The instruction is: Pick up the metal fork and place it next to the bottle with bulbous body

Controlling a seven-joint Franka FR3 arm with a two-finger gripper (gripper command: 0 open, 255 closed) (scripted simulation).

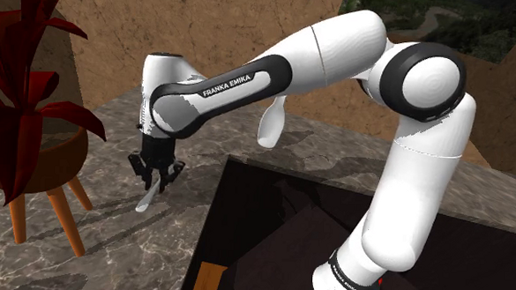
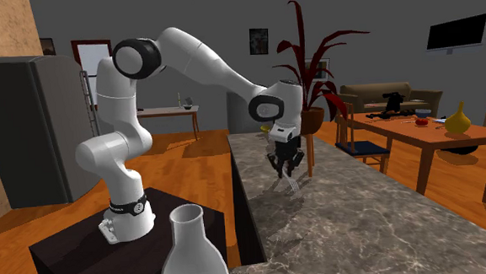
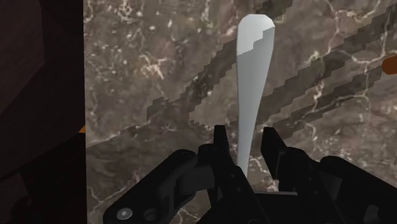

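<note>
My pincer (image 1: 156, 173) is open around the fork (image 1: 147, 198), which is between its fingers with its lower end just above the counter (image 1: 111, 249), or touching it; I cannot tell which. The wrist view has the pale fork running straight out from between my two black fingers over dark veined stone. I judge the fingers sit around the fork's middle, not yet gripping it.

The bottle (image 2: 192, 248), white with a flared neck and swelling body, stands well apart from the fork, further along the same counter near its edge, in the second exterior view's foreground. The stretch of stone between them looks bare, so nothing seems to block the way.

Beside the counter's far end a red-leaved plant (image 1: 24, 96) stands in a pot on wooden legs, close to my pincer. My dark stand (image 1: 271, 237) sits against the counter's long edge.
</note>
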